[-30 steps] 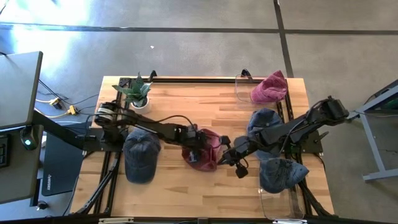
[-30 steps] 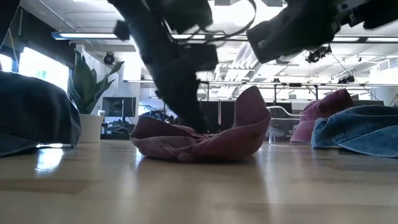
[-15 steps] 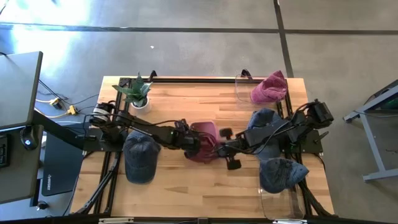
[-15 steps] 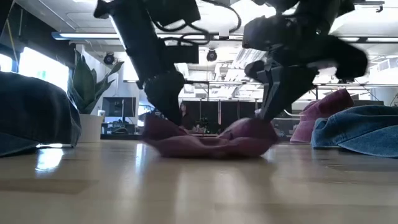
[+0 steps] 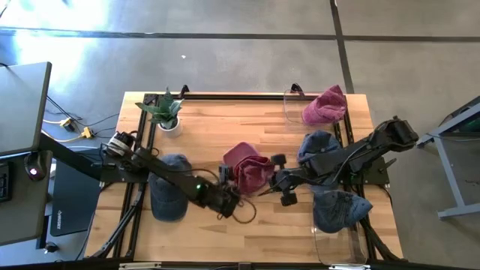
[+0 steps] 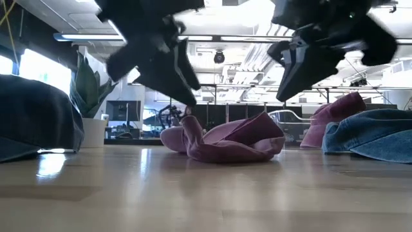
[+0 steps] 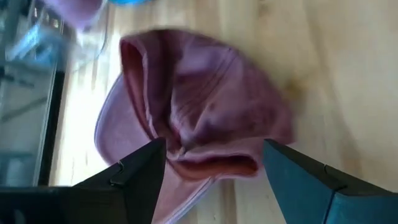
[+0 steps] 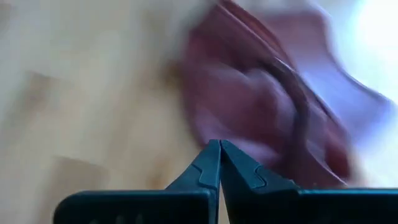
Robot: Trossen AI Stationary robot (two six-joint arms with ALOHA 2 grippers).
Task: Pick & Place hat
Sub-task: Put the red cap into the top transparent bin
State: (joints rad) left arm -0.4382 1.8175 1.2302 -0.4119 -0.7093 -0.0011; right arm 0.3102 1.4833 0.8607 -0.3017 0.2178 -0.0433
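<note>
The maroon cap point(image 5: 249, 169) lies crumpled near the middle of the wooden table point(image 5: 225, 124), resting on the boards with its folds bunched upward. In the low view it sits flat on the surface point(image 6: 225, 142), not lifted. No gripper grasps it.

The left gripper point(image 5: 229, 201) stands just beside the cap on the side nearer the table's left edge. Its fingers point(image 7: 134, 180) are spread wide, with the cap point(image 7: 193, 118) lying ahead of them and nothing between them. In the low view this gripper point(image 6: 183, 93) hangs above the cap's one end, clear of the fabric.

The right gripper point(image 5: 281, 182) is just beside the cap on the opposite side. Its fingertips point(image 8: 219, 163) are pressed together and empty, pointing toward the cap point(image 8: 261, 106). In the low view it point(image 6: 290, 80) hangs above the cap's other end; contact cannot be confirmed.

Other items on the table: a dark blue cap point(image 5: 169, 187) under the left arm, near the left edge; two blue denim caps point(image 5: 319, 146) point(image 5: 339, 208) on the right side, partly beneath the right arm; a pink cap point(image 5: 325, 105) at the far right corner, next to a clear container point(image 5: 291, 105); a second clear container point(image 5: 330, 244) at the near right edge; a potted plant point(image 5: 163, 112) at the far left corner.
</note>
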